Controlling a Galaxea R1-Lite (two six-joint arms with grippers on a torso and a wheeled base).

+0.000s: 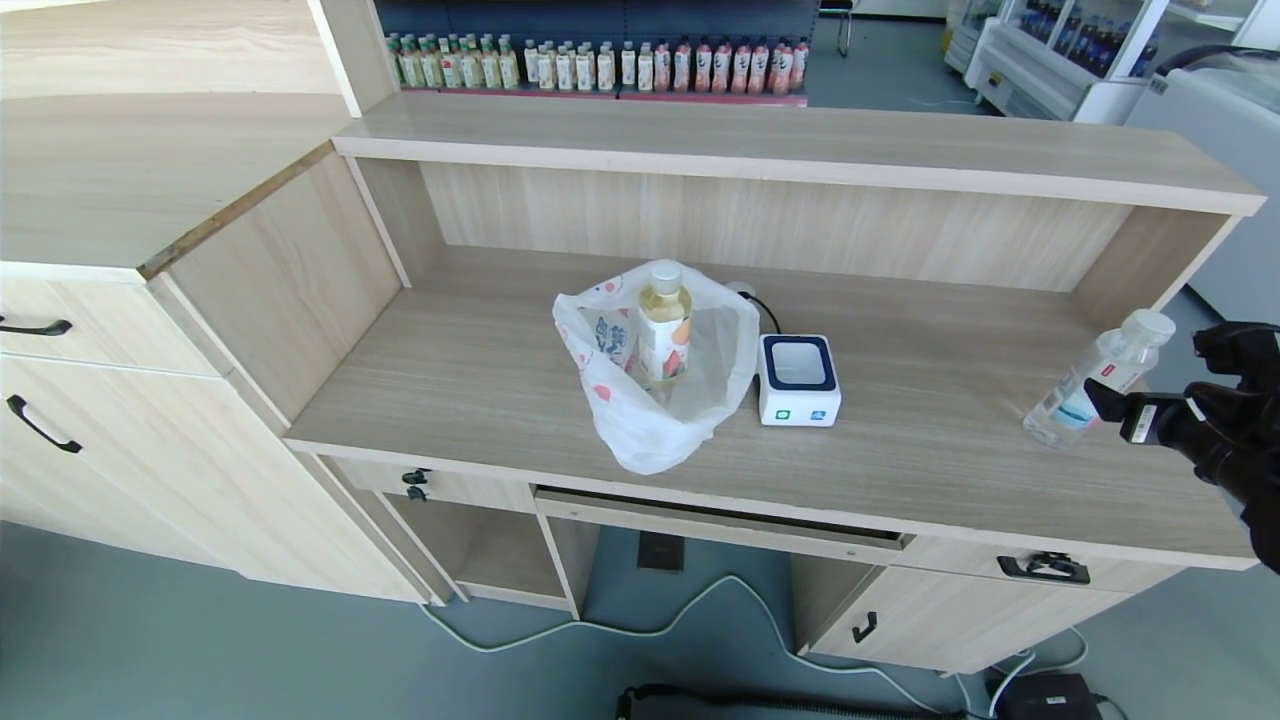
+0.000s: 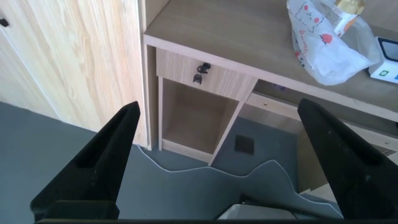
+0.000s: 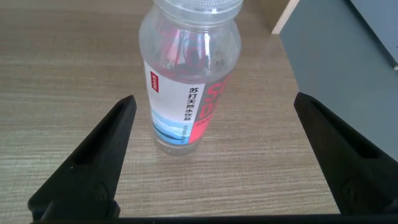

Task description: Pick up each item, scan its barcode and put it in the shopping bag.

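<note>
A clear water bottle point(image 1: 1095, 385) with a white cap stands upright near the counter's right end. My right gripper point(image 1: 1150, 375) is open beside it. In the right wrist view the water bottle point(image 3: 189, 81) stands just ahead of the right gripper point(image 3: 214, 102), between the lines of its two fingers and untouched. A white shopping bag point(image 1: 650, 400) sits mid-counter with a tea bottle point(image 1: 665, 320) upright inside. The white and blue scanner point(image 1: 797, 378) lies just right of the bag. My left gripper point(image 2: 217, 106) is open and holds nothing, higher than the counter top, before the counter's left front.
The wooden counter point(image 1: 480, 400) has a raised back shelf point(image 1: 780, 140) and side walls. Below are an open cubby point(image 2: 199, 118), a locked drawer point(image 2: 200, 71) and cables point(image 1: 560, 630) on the floor. Cabinets point(image 1: 110, 380) stand at the left. The water bottle is close to the counter's right edge.
</note>
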